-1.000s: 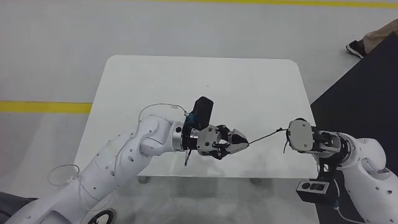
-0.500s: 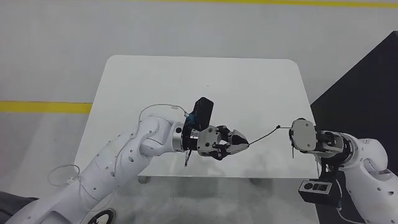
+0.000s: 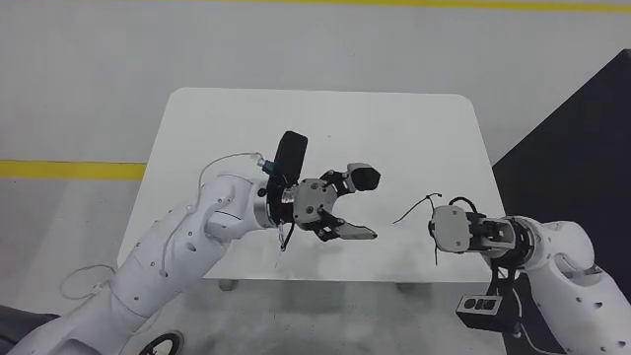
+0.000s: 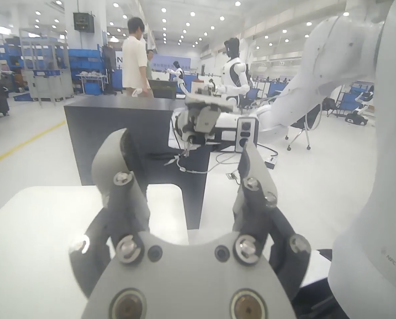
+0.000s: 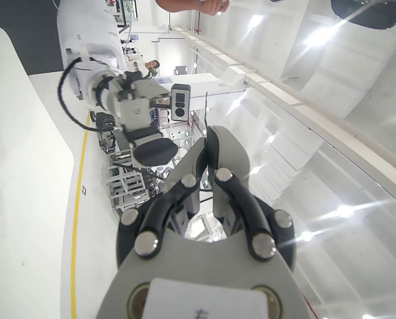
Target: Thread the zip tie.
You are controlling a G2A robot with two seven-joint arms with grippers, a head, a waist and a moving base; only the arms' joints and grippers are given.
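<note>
- The left hand [image 3: 360,204] is hovering at the lower centre of the top view, over the white counter [image 3: 296,123], its fingers spread wide and gripping nothing.
- The right hand [image 3: 436,225] is sitting at the lower right, fingers closed and pinching the thin black zip tie [image 3: 414,210].
- The zip tie's free end is pointing toward the left hand, apart from it.

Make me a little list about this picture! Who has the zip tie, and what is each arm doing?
Table: white
Left end effector: open, holding nothing, above the table
Right end effector: shut on the zip tie
Zip tie: thin, black, free end pointing toward the left end effector, not touching it
</note>
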